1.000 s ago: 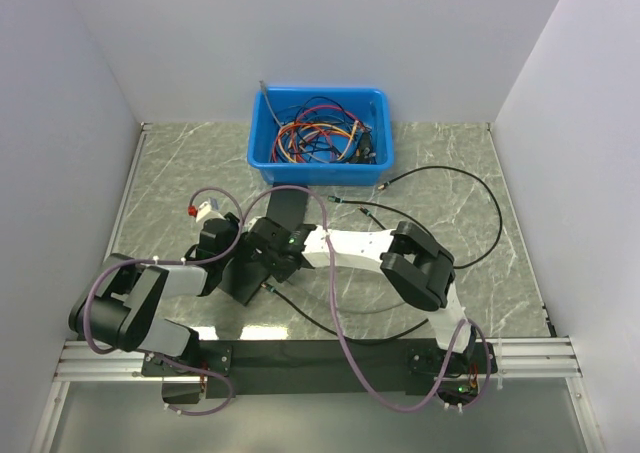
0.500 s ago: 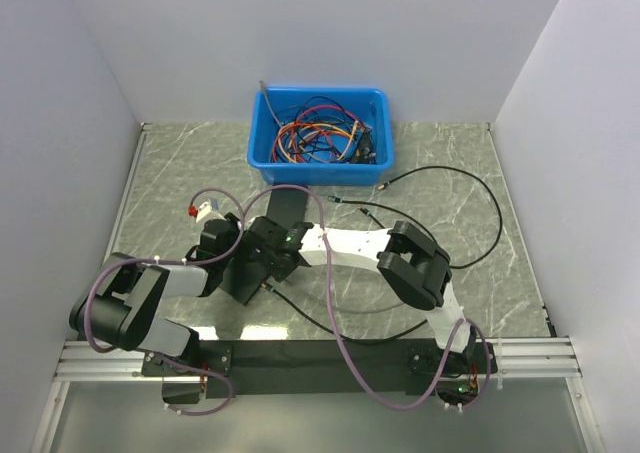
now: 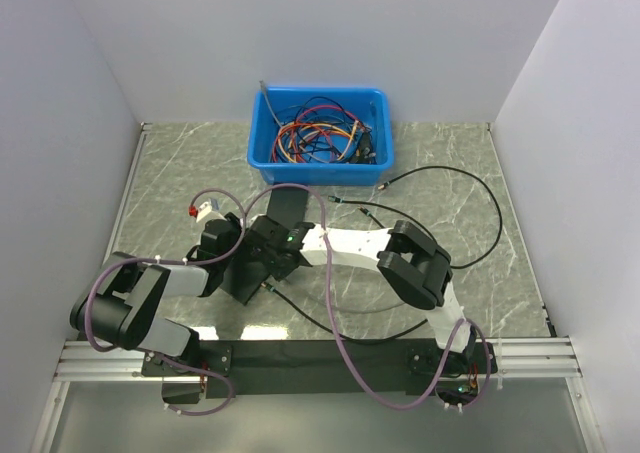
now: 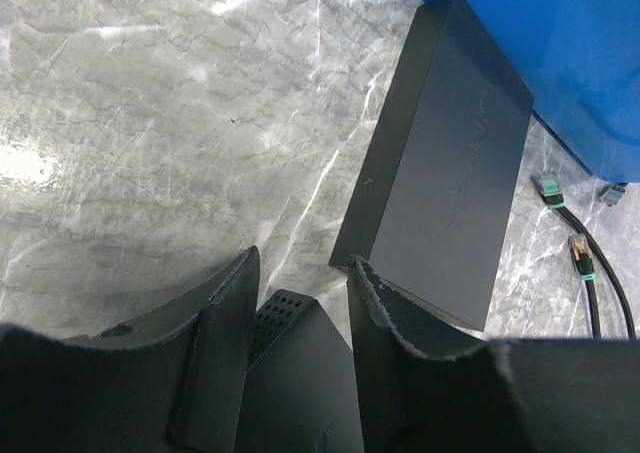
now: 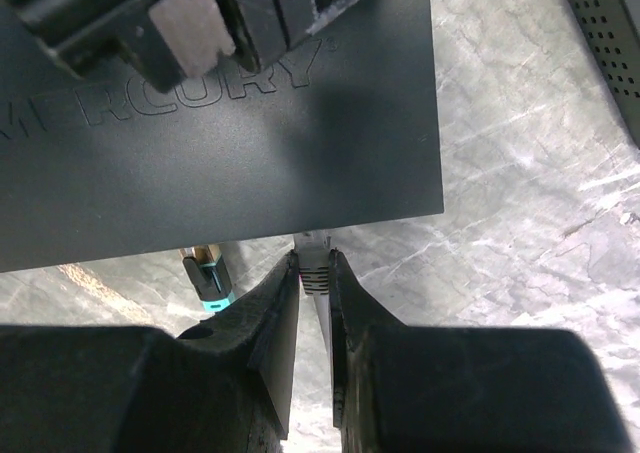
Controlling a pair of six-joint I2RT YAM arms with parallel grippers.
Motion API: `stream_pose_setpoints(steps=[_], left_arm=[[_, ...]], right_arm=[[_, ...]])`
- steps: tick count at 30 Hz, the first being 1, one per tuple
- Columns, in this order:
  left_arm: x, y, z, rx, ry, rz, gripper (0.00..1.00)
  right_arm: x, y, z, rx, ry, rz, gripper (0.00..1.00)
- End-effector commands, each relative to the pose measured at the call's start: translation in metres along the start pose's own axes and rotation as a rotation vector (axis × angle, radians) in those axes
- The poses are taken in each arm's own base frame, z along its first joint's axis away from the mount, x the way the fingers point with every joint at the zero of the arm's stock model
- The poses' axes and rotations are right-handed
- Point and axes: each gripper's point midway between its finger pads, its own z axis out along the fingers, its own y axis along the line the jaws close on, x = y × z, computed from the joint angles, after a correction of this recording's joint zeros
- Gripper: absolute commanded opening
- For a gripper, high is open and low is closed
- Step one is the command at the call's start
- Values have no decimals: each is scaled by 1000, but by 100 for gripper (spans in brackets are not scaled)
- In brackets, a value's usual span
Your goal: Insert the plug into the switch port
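A: What's moved since a sec ago?
B: Not much. R arm point(image 3: 350, 243) elbow crept a bit left; both wrists abt where they were.
A: R gripper point(image 5: 313, 263)?
B: Jaws nearly together, pinching the plug point(image 5: 316, 276) by its sides. Plug tip sits right at the edge of the switch point(image 5: 200, 153), the black box w/ "MERCURY" on top. Port face is hidden, so can't tell if it's in.
A: L gripper point(image 4: 302, 265)?
B: Jaws partway apart, clamped on the switch's end, w/ the vent-grille corner between them.
A: Anything else nr?
B: Spare plug point(image 5: 205, 275) w/ teal boot just beside the R gripper. 2nd black box point(image 4: 445, 163) lies flat on the table point(image 3: 180, 173), btw the switch and the blue bin point(image 3: 258, 143) of cables.
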Motion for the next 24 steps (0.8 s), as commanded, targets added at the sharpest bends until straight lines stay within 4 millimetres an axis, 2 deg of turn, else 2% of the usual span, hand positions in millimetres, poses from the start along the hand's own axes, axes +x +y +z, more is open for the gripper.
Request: stream_pose_setpoints(steps=[1, 2, 5, 10, 11, 12, 18, 24], left_arm=[[82, 17, -31, -16, 331, 4, 46], [81, 16, -31, -15, 328, 4, 46], [81, 18, -32, -22, 325, 5, 46], [80, 15, -34, -10, 327, 1, 46], [80, 14, -35, -6, 324, 2, 46], [79, 14, -35, -7, 324, -4, 46], [81, 13, -41, 6, 328, -12, 47], [74, 12, -44, -4, 304, -4, 47]], right_arm=[[-142, 4, -14, -60, -547, 177, 0], [-136, 0, -17, -53, -556, 183, 0], [-151, -3, -43, -72, -690, 208, 0], [-159, -6, -58, -83, -786, 204, 0], [-153, -7, -55, -83, -787, 203, 0], [-157, -7, -59, -92, -821, 211, 0], [-161, -2, -48, -111, -826, 206, 0], [-149, 1, -36, -123, -788, 196, 0]])
